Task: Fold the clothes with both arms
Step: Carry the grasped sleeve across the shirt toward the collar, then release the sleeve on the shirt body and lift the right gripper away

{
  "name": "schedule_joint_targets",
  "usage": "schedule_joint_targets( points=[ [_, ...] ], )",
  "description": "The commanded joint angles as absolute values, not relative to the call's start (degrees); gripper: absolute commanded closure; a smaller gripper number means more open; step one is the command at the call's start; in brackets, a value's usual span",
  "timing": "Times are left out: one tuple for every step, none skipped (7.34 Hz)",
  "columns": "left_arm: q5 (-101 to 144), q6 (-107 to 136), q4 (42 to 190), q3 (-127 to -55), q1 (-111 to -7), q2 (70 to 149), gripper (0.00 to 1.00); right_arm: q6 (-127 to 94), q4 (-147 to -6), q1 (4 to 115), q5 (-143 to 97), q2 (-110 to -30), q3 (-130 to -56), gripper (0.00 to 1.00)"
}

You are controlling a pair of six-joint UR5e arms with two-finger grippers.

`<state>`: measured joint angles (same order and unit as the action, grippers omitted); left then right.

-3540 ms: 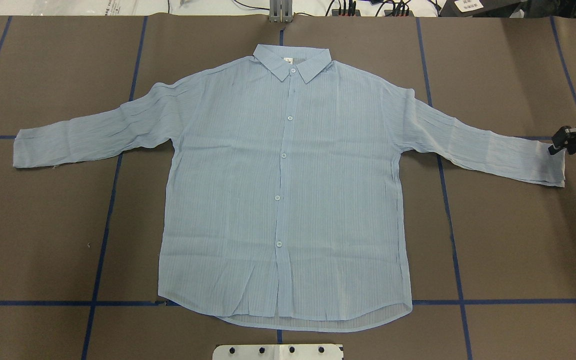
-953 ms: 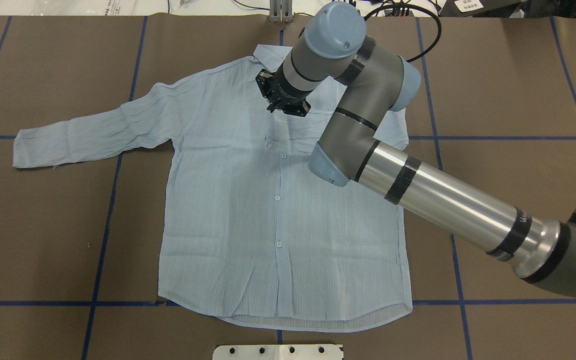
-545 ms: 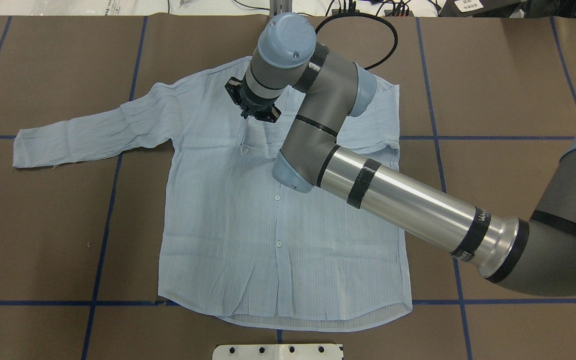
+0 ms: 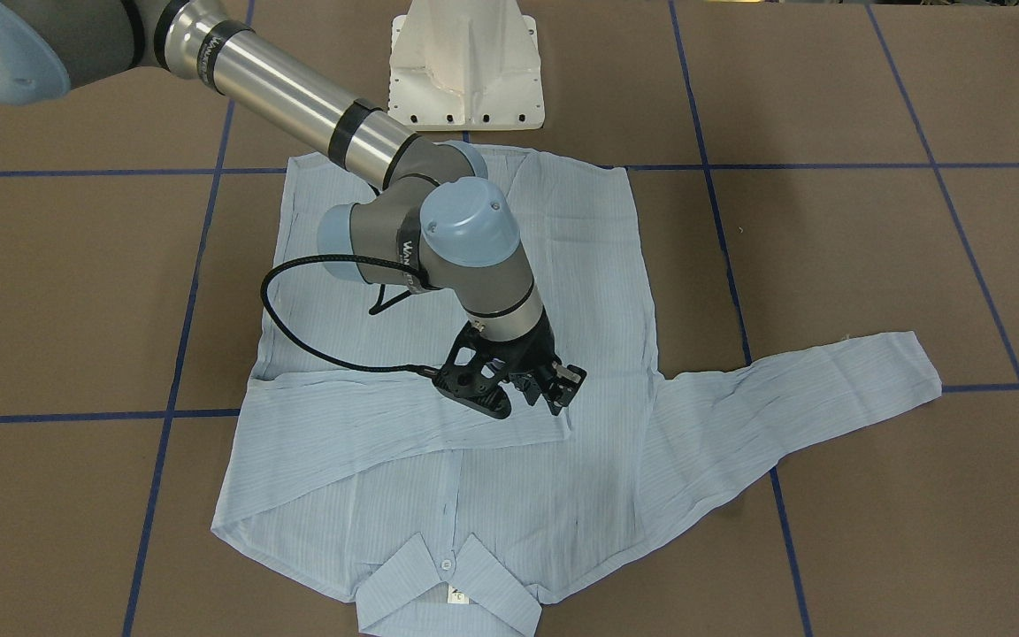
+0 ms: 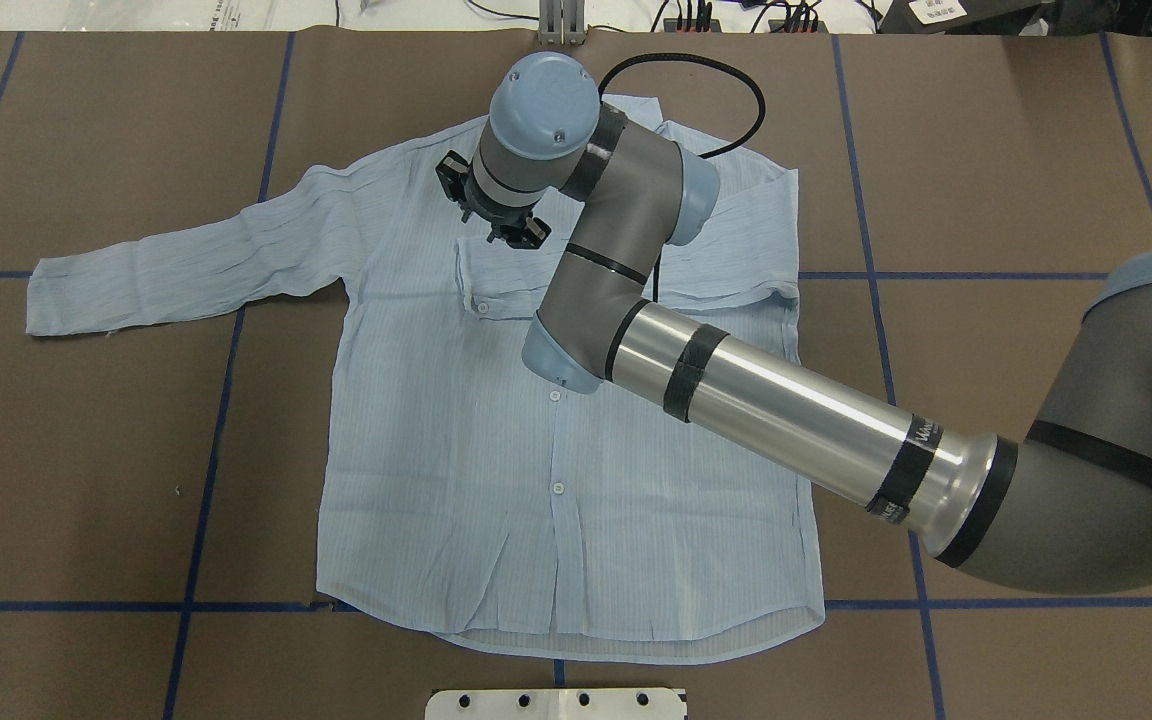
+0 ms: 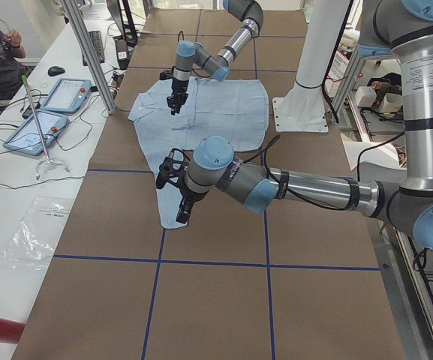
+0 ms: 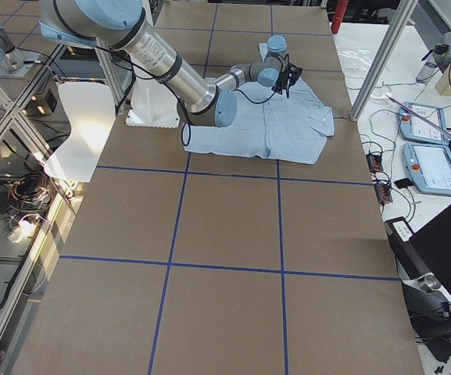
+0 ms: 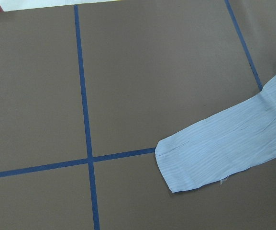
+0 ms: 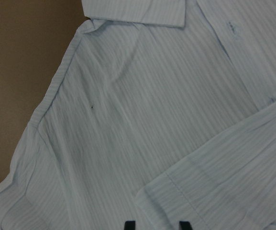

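One sleeve of the thin, light blue striped button-up shirt (image 5: 556, 480) is already folded. The shirt lies flat and buttoned on the brown paper-covered worktop (image 5: 1016, 150), its collar (image 4: 448, 584) pointing away from the robot. The sleeve on the robot's right (image 4: 359, 425) is laid across the chest, and its cuff (image 5: 481, 292) rests just past the button line.

The grey right arm (image 5: 786, 420) reaches over the shirt's body. Its black two-finger tool (image 4: 552, 391) hangs just above that cuff. In the right wrist view the two dark fingertips (image 9: 129, 224) stand apart, with only flat cloth showing beyond them. I judge the tool has let go of the cuff and holds nothing.

The other sleeve (image 5: 186, 265) lies stretched straight out toward the robot's left. Its cuff (image 8: 200, 153) is flat on the worktop beside a blue tape cross. The left arm's tool (image 6: 182, 208) hovers over that cuff. It shows only in the side view, so I cannot tell whether its fingers are apart or together.

The step in hand looks like the end of the first sleeve fold. Next, the right arm needs to lift clear without dragging the thin cloth. The left tool must come down on the free cuff, pinch it cleanly and carry it across the chest to mirror the first fold.
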<state>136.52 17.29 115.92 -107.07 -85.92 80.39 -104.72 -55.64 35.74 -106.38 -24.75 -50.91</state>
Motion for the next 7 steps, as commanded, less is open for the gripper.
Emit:
schedule_joint_targets(
  points=[
    [135.7,20.6,116.3,-105.7,-79.4,82.3,0.01,-106.4,-55.6,35.3,-105.1,-22.2,-49.4,0.07],
    [133.5,22.0,117.2,-103.2,-77.7,82.5,0.01,-106.8,-56.0,35.9,-105.4,-23.4,-52.5,0.04],
    [132.1,22.6,120.3,-97.4,-77.5,84.5,0.01,-106.7,-59.2,37.6,-108.3,-27.7,-60.0,0.04],
    [132.3,22.7,122.4,-90.0,-77.3,89.4,0.01,-106.3,-63.7,39.4,-111.6,-34.0,-70.2,0.02],
    [132.1,27.8,122.8,-85.4,-74.9,93.9,0.02,-106.3,-64.9,39.9,-113.0,-38.8,-76.2,0.03],
    [131.9,31.9,125.0,-82.1,-71.3,95.9,0.02,-106.2,-65.5,40.8,-113.2,-43.7,-82.3,0.03],
    [131.8,32.2,129.9,-78.4,-69.5,97.1,0.02,-106.0,-65.3,42.3,-113.5,-49.6,-87.5,0.03]
  ],
)
